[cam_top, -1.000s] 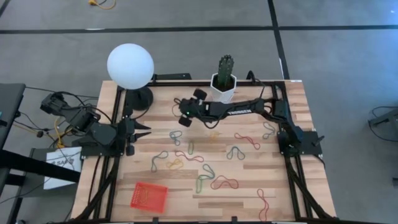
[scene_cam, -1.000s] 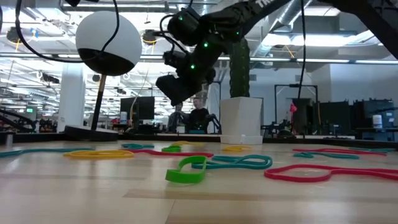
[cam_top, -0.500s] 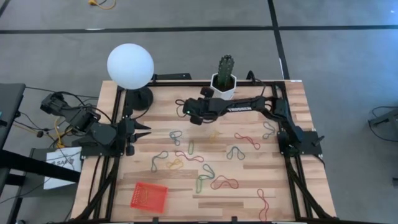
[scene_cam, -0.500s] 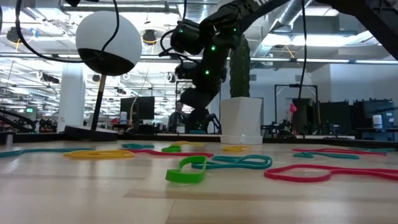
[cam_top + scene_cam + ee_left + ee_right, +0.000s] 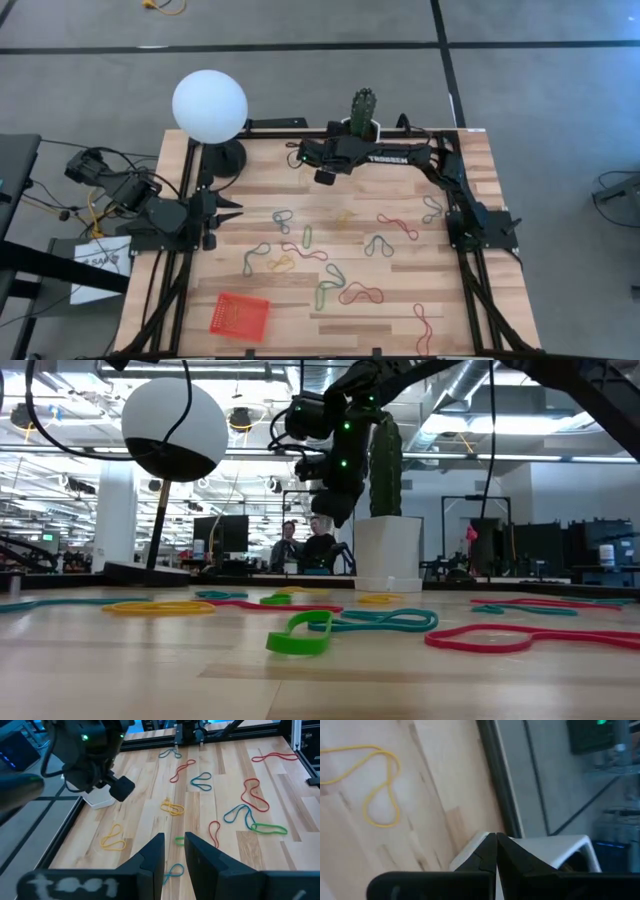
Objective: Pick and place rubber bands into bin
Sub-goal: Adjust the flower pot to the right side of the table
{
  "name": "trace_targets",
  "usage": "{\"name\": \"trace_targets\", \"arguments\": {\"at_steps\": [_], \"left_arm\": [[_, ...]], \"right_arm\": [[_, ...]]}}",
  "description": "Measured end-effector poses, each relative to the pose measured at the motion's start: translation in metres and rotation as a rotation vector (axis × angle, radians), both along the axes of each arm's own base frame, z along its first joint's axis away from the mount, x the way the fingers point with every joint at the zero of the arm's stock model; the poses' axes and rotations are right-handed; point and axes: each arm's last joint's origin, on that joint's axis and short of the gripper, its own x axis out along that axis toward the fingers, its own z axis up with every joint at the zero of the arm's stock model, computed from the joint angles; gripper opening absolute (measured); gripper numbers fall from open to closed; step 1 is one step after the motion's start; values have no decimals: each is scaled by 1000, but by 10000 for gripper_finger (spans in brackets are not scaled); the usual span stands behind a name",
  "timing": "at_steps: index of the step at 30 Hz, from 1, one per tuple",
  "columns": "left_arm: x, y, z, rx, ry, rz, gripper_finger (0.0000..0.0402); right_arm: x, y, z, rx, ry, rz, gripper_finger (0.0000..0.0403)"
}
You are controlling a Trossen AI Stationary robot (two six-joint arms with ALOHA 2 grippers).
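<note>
- The rubber bands (image 5: 330, 255) lie spread over the middle of the wooden table (image 5: 400, 300); red, green, blue and yellow loops, all flat on the wood; none is in the bin (image 5: 240, 316) that I can see; the bin sits at the near left corner.
- The right gripper (image 5: 323, 177) is up in the air at the far side, just beside the white cactus pot (image 5: 360, 135); its two fingers are pressed tight together with nothing between them.
- So the bands lie nearer to us than this claw, and lower down; the closest one looks like the small yellow band (image 5: 343, 217), which lies a bit to the left of the claw and toward us.
- That yellow band lies long from left to right.
- The left gripper (image 5: 232, 212) waits high at the left edge of the table; its fingers stand a little apart and hold nothing; the blue band (image 5: 282, 219) lies just to its right.
- I think the left arm is nearer to the left bands and to the bin; the right claw must spread its fingers and come down before it can pinch a band.
</note>
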Motion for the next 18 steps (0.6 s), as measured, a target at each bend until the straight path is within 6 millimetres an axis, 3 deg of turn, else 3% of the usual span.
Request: {"name": "trace_targets", "arguments": {"at_steps": [11,18], "left_arm": [[0,0,0,1,1,0,66],[0,0,0,1,2,0,66]], "right_arm": [[-12,-24,-5,51,33,-71,0],[-21,-29,-7,99,79,-111,0]]}}
